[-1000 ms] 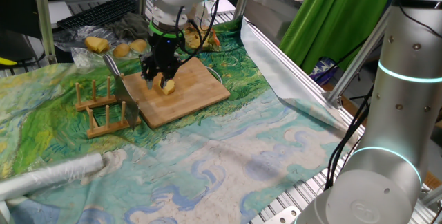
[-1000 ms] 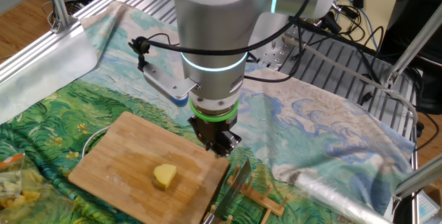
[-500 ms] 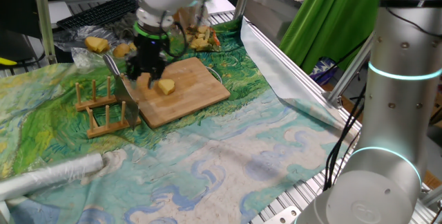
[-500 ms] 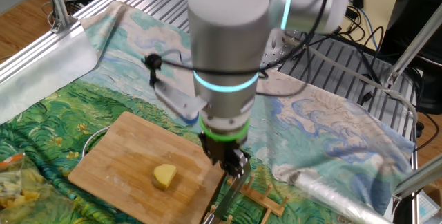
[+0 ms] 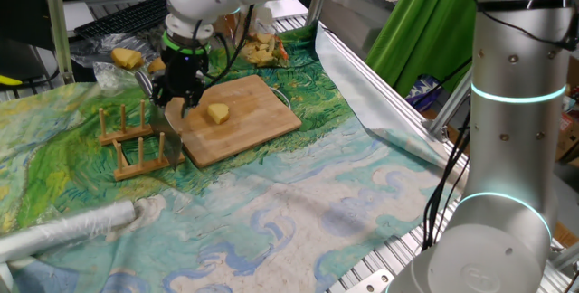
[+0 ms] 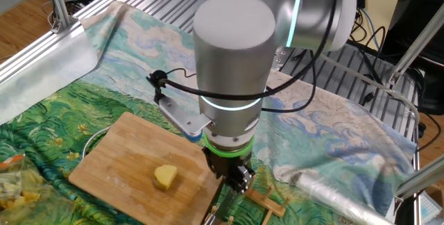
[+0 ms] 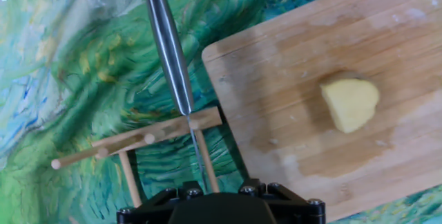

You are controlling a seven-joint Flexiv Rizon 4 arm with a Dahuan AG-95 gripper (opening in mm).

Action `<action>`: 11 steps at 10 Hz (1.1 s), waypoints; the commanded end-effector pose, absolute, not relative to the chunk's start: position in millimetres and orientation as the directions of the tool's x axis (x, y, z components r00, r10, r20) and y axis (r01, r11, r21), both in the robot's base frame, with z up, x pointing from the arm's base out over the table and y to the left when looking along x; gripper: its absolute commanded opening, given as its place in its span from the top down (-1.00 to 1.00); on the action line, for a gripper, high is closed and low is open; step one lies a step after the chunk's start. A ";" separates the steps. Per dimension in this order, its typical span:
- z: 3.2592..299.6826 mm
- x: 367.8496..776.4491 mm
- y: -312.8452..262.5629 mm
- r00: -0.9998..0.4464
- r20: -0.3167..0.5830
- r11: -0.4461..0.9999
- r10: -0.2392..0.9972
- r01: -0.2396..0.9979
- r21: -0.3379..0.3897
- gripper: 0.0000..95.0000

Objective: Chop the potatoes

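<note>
Leaving the potato (image 5: 217,113) piece on the board (image 5: 253,117), the end effector (image 5: 173,105) has shifted over the racked knife (image 7: 170,52), jaws apart, likely to grasp it.

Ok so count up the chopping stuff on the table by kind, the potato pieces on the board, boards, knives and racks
Pale-yellow potato lump: 1
Rectangular wooden chopping board: 1
Steel-handled knife: 1
Wooden peg rack: 1
Total: 4

The arm (image 5: 511,121) is built of thick, smooth silver-grey tubes, with a glowing cyan ring at each joint. A green band circles the wrist (image 6: 227,150) above the black pincer (image 5: 174,103). Thin black cables loop alongside the wrist.
</note>
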State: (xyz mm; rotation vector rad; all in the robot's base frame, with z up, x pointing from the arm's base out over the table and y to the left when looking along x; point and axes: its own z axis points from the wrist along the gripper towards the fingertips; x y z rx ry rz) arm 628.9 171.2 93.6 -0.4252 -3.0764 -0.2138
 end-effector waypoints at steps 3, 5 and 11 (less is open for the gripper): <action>74.0 637.1 178.4 -0.968 0.035 0.957 0.248 0.250 0.147 0.20; 67.2 640.6 180.1 -0.974 0.031 0.963 0.224 0.226 0.147 0.20; 44.0 646.9 184.3 -0.979 0.011 0.967 0.204 0.203 0.151 0.20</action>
